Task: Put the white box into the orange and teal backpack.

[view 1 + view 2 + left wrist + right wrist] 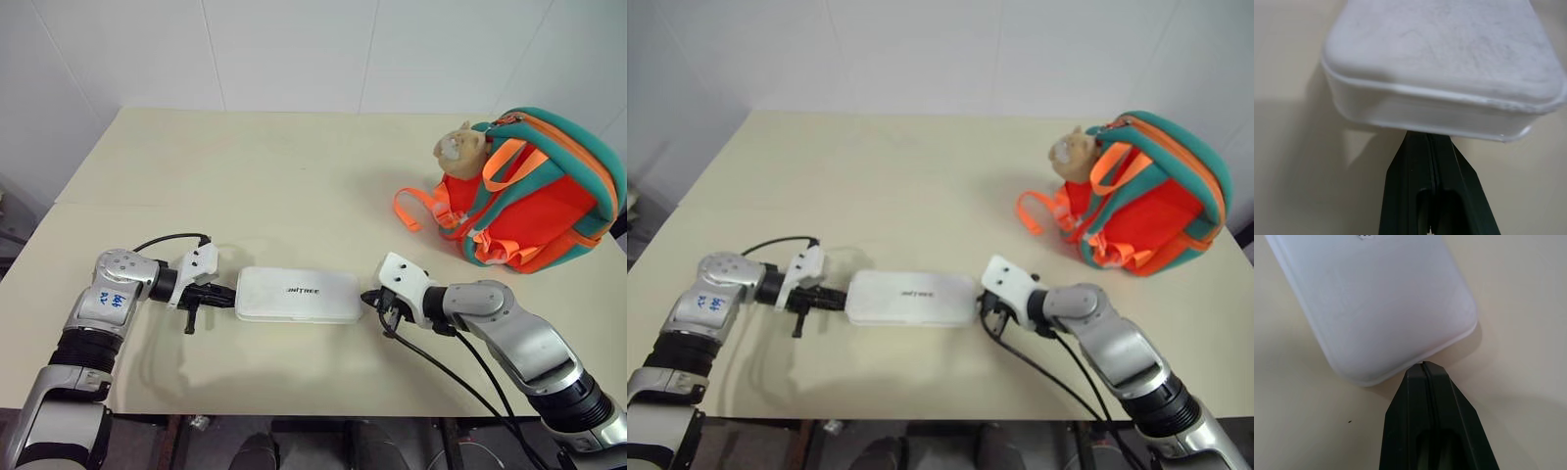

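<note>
The white box [298, 295] is tilted near the table's front edge, its left end raised off the table, its dark lettering facing up. My left gripper [229, 295] is shut, and its tip presses against the box's left end [1425, 117]. From the other side my right gripper [366, 297] is also shut, its tip against the box's right end [1400, 333]. Neither holds anything between its fingers. The orange and teal backpack [534, 191] stands at the far right of the table, apart from both grippers, with a beige plush toy [460, 149] on its left side.
The beige table [245, 186] stretches bare from the box to the white wall. Orange straps [419, 209] trail from the backpack onto the tabletop. Black cables [460, 377] hang from my right arm over the front edge.
</note>
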You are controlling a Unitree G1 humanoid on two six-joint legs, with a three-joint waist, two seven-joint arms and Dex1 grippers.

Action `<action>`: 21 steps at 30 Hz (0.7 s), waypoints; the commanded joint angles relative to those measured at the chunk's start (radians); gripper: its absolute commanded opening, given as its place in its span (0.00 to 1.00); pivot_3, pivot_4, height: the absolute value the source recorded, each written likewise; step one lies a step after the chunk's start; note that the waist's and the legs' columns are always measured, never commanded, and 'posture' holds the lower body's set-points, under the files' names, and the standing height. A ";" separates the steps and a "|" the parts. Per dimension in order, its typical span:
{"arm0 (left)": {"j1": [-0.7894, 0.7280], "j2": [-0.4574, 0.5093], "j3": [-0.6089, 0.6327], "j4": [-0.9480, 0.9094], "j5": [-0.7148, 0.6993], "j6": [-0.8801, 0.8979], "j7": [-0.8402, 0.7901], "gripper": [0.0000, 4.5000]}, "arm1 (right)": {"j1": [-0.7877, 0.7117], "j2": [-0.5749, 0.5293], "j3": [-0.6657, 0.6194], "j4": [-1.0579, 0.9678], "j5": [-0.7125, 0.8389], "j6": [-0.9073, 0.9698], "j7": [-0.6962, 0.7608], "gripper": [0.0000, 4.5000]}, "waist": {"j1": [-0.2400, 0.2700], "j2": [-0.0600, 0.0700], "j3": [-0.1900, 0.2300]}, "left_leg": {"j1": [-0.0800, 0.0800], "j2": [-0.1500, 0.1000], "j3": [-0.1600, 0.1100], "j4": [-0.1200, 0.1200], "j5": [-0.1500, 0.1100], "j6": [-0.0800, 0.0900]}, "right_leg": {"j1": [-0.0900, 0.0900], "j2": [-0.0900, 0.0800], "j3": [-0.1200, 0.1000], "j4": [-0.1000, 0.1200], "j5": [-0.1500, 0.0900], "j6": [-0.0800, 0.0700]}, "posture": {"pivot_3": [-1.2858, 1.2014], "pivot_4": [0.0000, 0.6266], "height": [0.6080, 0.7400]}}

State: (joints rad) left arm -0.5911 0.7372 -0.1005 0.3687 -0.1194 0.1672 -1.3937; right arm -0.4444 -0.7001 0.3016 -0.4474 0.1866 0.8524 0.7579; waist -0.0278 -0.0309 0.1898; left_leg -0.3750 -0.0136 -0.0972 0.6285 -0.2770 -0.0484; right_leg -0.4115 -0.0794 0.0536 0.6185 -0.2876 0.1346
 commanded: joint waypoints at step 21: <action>0.012 0.100 -0.004 0.065 0.022 -0.003 0.013 0.00 | 0.019 -0.088 -0.039 -0.056 0.009 -0.004 0.036 0.03 | 0.001 0.000 0.000 | 0.000 0.000 0.000 0.000 0.000 0.000 | 0.000 0.000 0.000 0.000 0.000 0.000 | 0.52 0.24 1.00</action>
State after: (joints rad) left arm -0.5777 0.8110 -0.1180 0.4144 -0.1091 0.1678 -1.3912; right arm -0.4253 -0.7722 0.3011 -0.4649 0.1866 0.8527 0.7846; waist -0.0271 -0.0309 0.1898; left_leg -0.3746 -0.0136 -0.0972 0.6290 -0.2770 -0.0483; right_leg -0.4110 -0.0795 0.0537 0.6185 -0.2876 0.1346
